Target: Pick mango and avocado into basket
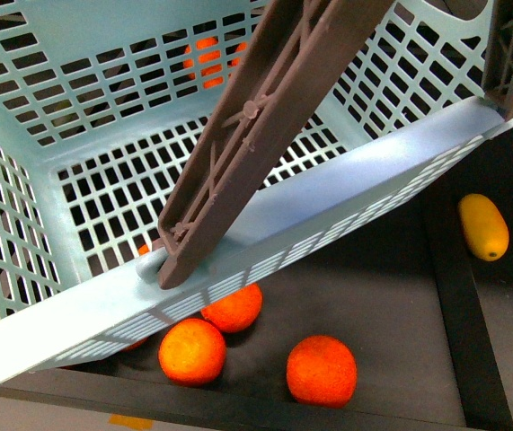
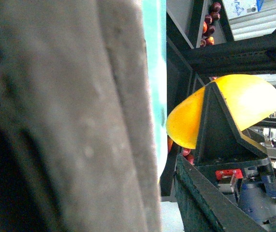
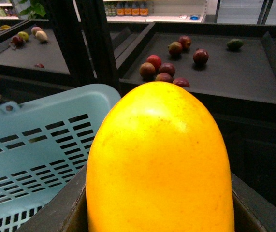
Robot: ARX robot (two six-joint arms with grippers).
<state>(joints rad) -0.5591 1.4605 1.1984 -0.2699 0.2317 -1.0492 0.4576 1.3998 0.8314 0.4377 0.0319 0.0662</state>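
The right pincer is gripping the mango, with dark fingers pressing on both sides of the fruit's lower part. The mango is standing on end, smooth and yellow-orange, and filling the near part of the right wrist view. In the left wrist view the same mango is showing behind a dark triangular finger, just beside the basket's teal wall.

The basket is tilting steeply across the front view. Its brown-grey handle is crossing over the opening. A blurred grey-brown mass is filling most of the left wrist view, so I cannot tell how the left pincer is standing.

Below the basket, three oranges are lying near the front edge of the dark surface. A second mango is lying toward the right edge, past a raised divider and well apart from the oranges.

Farther off, in the right wrist view, red fruits are clustering on a dark tray. One small green fruit is sitting near the tray's far edge, too small to identify.
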